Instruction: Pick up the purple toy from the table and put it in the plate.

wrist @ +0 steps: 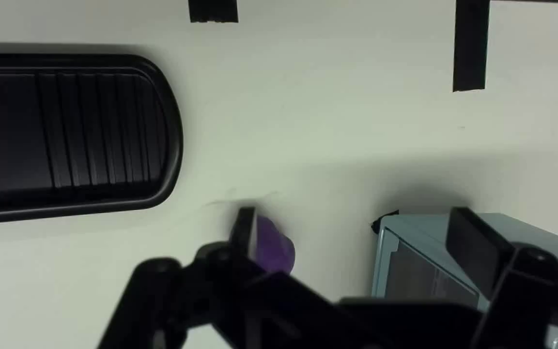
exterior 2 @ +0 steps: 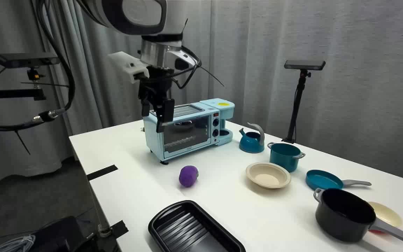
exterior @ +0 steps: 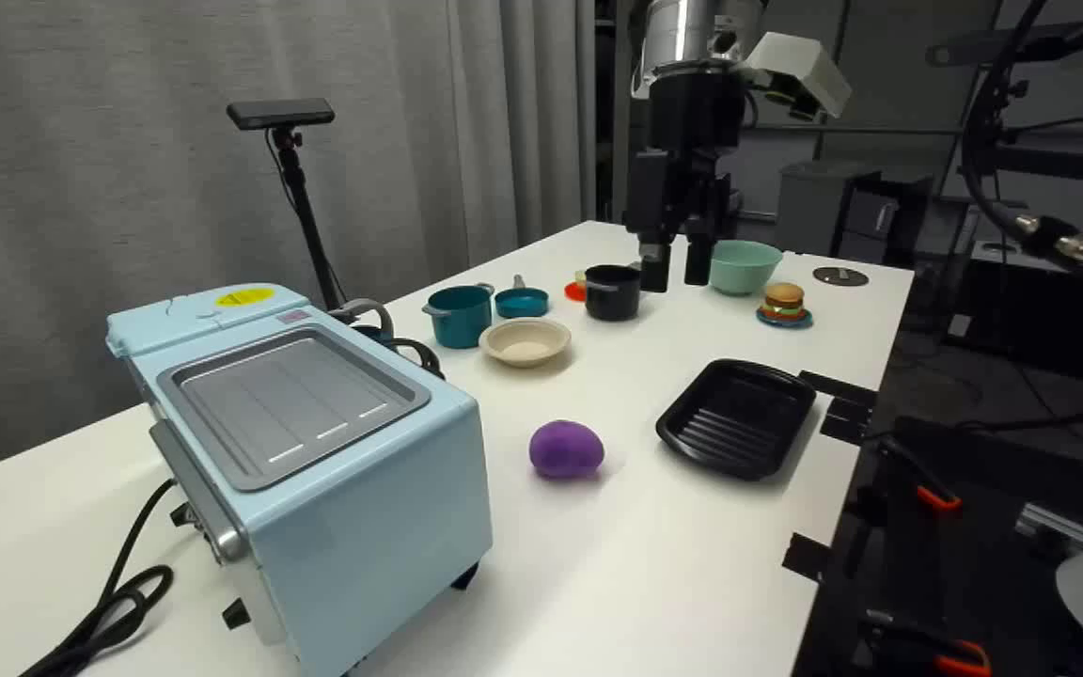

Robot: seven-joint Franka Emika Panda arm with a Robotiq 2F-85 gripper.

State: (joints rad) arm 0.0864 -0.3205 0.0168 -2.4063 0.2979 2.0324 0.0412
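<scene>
Gripper (exterior: 677, 266): hanging above the table (exterior: 682, 574), pointing down, well apart from the purple toy (exterior: 566, 449)
Fingers (wrist: 477, 249): spread wide, far from meeting in the wrist view (dark and blurred there, but easy enough to read)
Purple toy: lying on the table, outside the plate (exterior 2: 268, 175), between the black ridged tray (exterior: 739, 418) and the pale blue toaster oven (exterior 2: 189, 131) in both exterior views; partly hidden behind one of the fingers in the wrist view
Plate: cream-white, round, shallow, sitting upright on the table, near the teal pot (exterior 2: 285, 157)
Teal pot: between the teal kettle (exterior 2: 252, 142) and the teal frying pan (exterior 2: 324, 180) in an exterior view
Black saucepan (exterior 2: 345, 217): close to the teal frying pan, partly covering a pale yellow dish (exterior 2: 386, 214) in an exterior view
Burger (exterior: 783, 299): on a small blue dish (exterior: 798, 322), near the mint green bowl (exterior: 741, 273) in an exterior view
Black tape (exterior 2: 102, 172): stuck in strips along one edge of the table
</scene>
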